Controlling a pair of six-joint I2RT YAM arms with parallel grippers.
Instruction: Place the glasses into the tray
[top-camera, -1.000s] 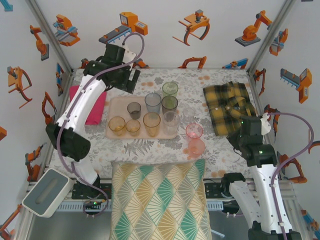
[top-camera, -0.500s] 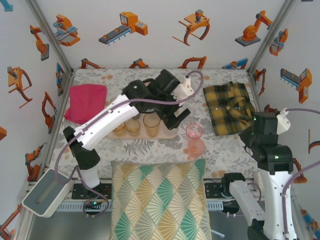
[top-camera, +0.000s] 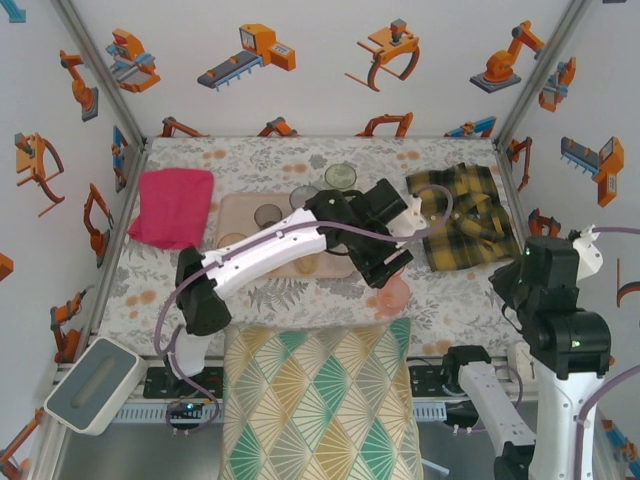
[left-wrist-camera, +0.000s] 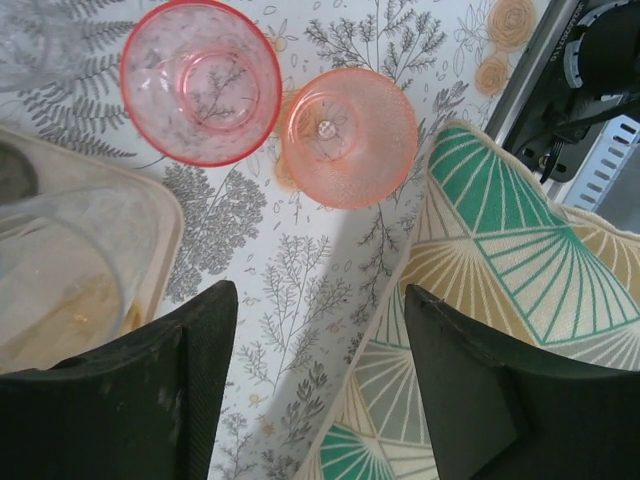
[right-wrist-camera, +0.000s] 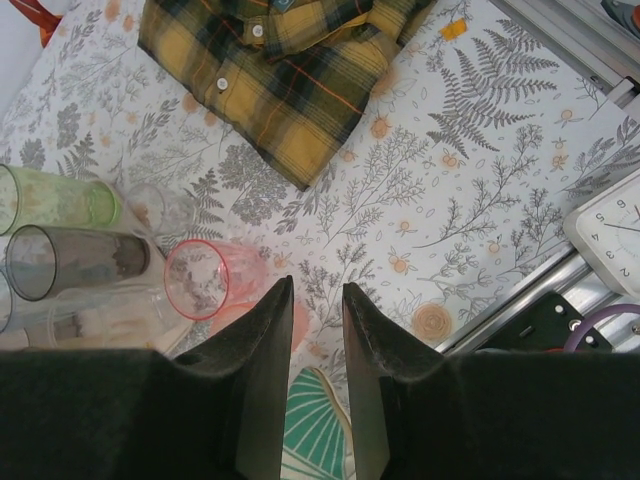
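left hand (left-wrist-camera: 318, 295) wide, empty | 2 pink glasses (left-wrist-camera: 200, 80) just ahead | right hand (right-wrist-camera: 316, 288) narrow, empty

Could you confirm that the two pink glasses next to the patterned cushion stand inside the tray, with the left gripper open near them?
Not quite: in the left wrist view the pink glass and the salmon glass stand on the floral tablecloth, outside the tray. The patterned cushion is beside them and the left gripper open nearby.

Bare tablecloth (left-wrist-camera: 300, 290) between tray (left-wrist-camera: 152, 192) and cushion (left-wrist-camera: 520, 260); pink glass (left-wrist-camera: 200, 82), peach glass (left-wrist-camera: 350, 137) side by side block far end.
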